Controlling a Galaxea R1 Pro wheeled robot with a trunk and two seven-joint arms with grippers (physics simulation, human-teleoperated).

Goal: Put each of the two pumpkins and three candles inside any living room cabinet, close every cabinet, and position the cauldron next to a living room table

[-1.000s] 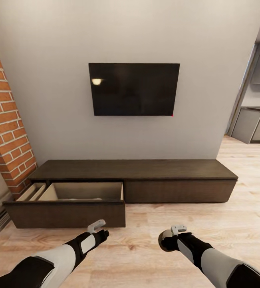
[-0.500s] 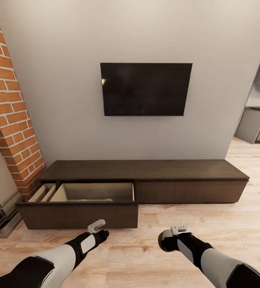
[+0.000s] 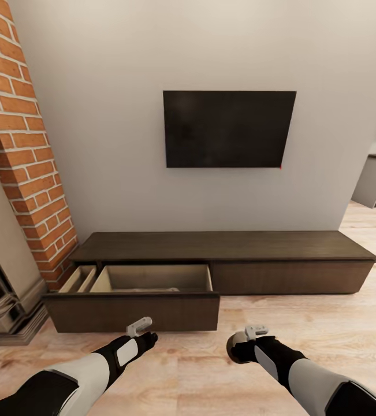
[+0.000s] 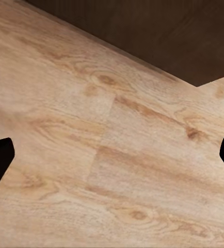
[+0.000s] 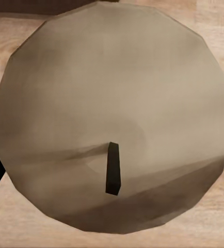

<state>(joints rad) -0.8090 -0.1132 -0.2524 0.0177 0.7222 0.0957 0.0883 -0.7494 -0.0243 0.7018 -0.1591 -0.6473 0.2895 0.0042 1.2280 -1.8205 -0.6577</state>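
Matt dark wood cabinet (image 3: 222,245); light grained plank floor (image 3: 326,323); rough red brick fireplace (image 3: 23,144).

A long dark cabinet (image 3: 228,254) is seen against the wall, under a black TV (image 3: 229,129). Its left drawer (image 3: 133,300) is pulled out. A round candle (image 3: 235,350) is held in the right hand (image 3: 246,345). The left hand (image 3: 140,328) is held above the wood floor (image 3: 199,370).

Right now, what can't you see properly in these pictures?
- Inside the open drawer: in the head view its front panel hides the bottom; only a pale sliver shows.
- The candle in the right gripper: the right wrist view shows its top and wick; its sides are hidden.
- The left gripper: in the left wrist view its fingers are cut off at the edges.
- The fireplace: cut off by the head view's edge.
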